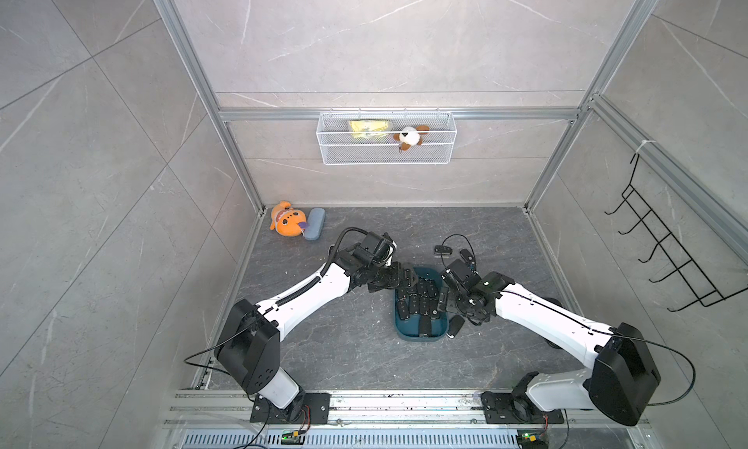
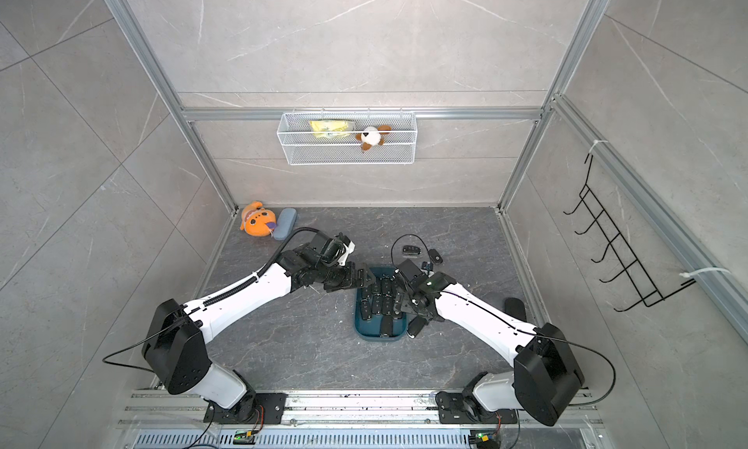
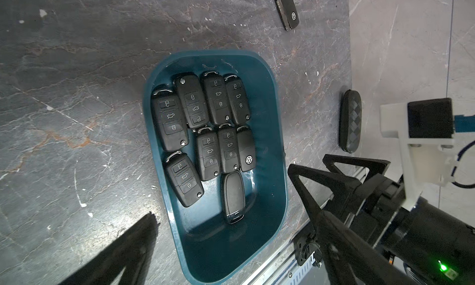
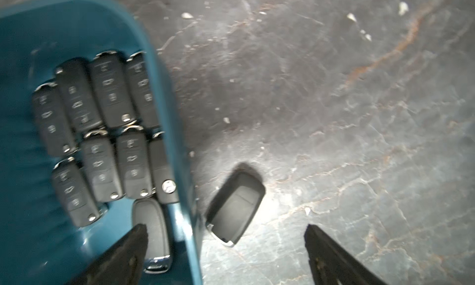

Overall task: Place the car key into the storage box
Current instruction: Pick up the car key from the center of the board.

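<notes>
Grey-tiled booth, aluminium frame, dark veined stone table (image 1: pixel 324 358).

Key (image 4: pixel 236 209): flat on the table, just beside the long wall of the box (image 3: pixel 270 142) on the right arm's side. Outside, not in.

Step, as judged: pick-up of this key, no grip yet. Right gripper (image 4: pixel 225 227) above it, spread wide, nothing held. One finger over the box's inside, the other over bare table, with wall and key between them.

Next, by the look of it: a sideways shift off the wall, descent around the key, closing across its narrow width, a lift over the rim, release over the bare near end. Risk of a finger landing on the wall, or of pushing the key against it.

Look of the key: black oblong fob, rounded corners, plain face up with no buttons visible, bright trim at one end. Blurred in the wrist view, so no finer detail.

Box: dark teal, shallow, rounded corners. Nine fobs (image 3: pixel 213 98) inside, packed side by side, near end mostly bare.

Left gripper (image 3: pixel 231 206): over the box, spread wide too, empty.

Further out: two loose fobs (image 1: pixel 443 249) on the table past the box's far end. Orange plush (image 1: pixel 285 220) and pale blue case (image 1: pixel 315 223) in the far corner. Wire basket (image 1: pixel 364 155) on the back wall.
</notes>
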Motion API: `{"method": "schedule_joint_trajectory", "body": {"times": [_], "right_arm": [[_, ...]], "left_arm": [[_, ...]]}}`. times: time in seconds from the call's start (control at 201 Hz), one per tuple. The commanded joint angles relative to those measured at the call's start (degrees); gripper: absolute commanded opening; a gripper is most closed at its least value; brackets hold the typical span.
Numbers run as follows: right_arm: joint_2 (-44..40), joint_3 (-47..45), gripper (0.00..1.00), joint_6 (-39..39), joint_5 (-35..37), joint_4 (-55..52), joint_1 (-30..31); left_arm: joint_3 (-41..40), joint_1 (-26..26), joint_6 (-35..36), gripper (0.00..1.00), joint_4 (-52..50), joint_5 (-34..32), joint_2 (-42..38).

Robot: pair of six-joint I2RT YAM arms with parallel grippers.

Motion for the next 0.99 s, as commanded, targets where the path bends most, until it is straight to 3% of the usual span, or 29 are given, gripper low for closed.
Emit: {"method": "schedule_joint_trajectory", "body": {"times": [0.0, 0.209, 0.542, 0.985], "right_arm": [[-1.64, -2.90, 0.93, 2.28, 0.85, 1.81, -1.57], [-0.21, -8.93, 0.83, 4.26, -2.11, 7.79, -3.37], [5.14, -12.16, 0.78, 5.95, -7.44, 14.76, -3.55], [8.16, -14.98, 0.65, 7.30, -8.68, 13.94, -3.55]], "left_arm": [[2.30, -0.16, 2.05, 1.00, -1.50, 2.09, 0.58], [3.79, -0.18, 2.63, 1.00, -2.83, 2.17, 1.77], [4.26, -0.13, 2.69, 1.00, -3.97, 1.60, 1.94], [3.04, -0.18, 2.16, 1.00, -3.76, 0.99, 1.58]]}}
